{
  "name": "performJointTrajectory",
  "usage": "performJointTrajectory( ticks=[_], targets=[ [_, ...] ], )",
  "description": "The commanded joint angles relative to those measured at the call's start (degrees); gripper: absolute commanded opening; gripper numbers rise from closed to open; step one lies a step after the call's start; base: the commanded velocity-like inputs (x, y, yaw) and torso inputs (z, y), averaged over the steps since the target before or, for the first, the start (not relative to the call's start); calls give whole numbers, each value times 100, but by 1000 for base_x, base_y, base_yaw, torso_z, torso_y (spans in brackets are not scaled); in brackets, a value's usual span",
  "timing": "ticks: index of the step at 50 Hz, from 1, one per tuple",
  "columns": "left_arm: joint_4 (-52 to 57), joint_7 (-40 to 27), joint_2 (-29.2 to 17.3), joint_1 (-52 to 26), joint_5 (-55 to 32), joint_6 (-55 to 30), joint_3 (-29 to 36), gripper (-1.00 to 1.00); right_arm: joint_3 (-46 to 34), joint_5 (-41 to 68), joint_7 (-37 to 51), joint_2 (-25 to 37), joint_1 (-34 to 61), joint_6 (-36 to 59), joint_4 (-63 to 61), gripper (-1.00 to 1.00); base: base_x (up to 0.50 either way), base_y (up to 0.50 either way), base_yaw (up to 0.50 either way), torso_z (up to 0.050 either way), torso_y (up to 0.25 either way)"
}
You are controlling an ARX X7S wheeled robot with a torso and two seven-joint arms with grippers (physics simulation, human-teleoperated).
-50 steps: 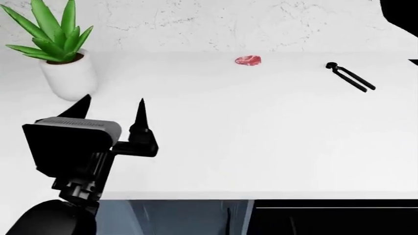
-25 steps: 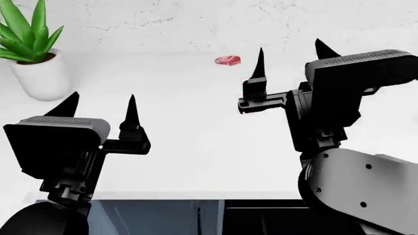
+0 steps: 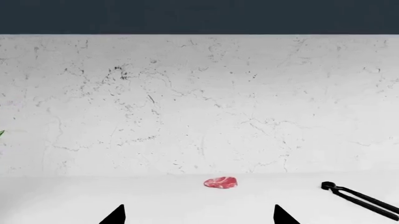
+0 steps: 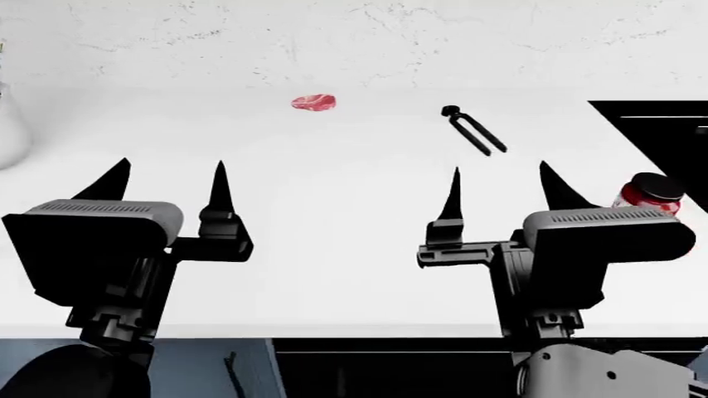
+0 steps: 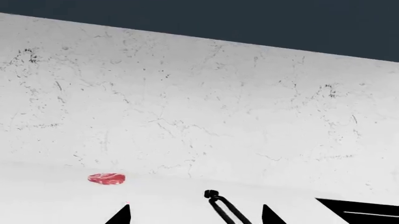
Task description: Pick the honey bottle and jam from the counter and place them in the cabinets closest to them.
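Since half a second ago my view has turned to the right, so the plant pot is almost gone at the left edge and my right gripper has come lower. Now the jam shows just beside it, standing on the counter. Both my left gripper and the right one are spread wide and hold nothing; the raw meat and the black tongs lie far back

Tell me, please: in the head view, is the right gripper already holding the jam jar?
No. The right gripper is open and empty, and the jam stands on the counter beside it, apart from the fingers.
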Motion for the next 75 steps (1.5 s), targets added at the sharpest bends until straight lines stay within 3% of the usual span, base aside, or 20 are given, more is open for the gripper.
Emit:
performJointTrajectory(
  ticks=[1, 23, 42, 64, 75],
  targets=[
    [-27, -31, 0, 19, -15, 49, 15, 100, -17, -145, 151, 159, -195, -70, -150, 100, -1, -500, 0, 0, 0],
    [-72, -54, -73, -46, -37, 66, 71, 100, 235, 216, 341, 432, 656, 849, -1134, 100, -1, -500, 0, 0, 0],
    [213, -142, -227, 17, -239, -118, -144, 100, 591, 551, 583, 860, 856, 785, -1306, 100, 57, -49, 0, 0, 0],
    [-69, -154, -190, 144, -37, 268, -17, 100, 616, 622, 516, 788, 1043, 1124, -1317, 100, 415, -201, 0, 0, 0],
    [-23, -183, -248, 167, -97, 234, -78, 100, 675, 655, 455, 720, 1064, 1077, -1237, 100, 79, 10, 0, 0, 0]
  ],
)
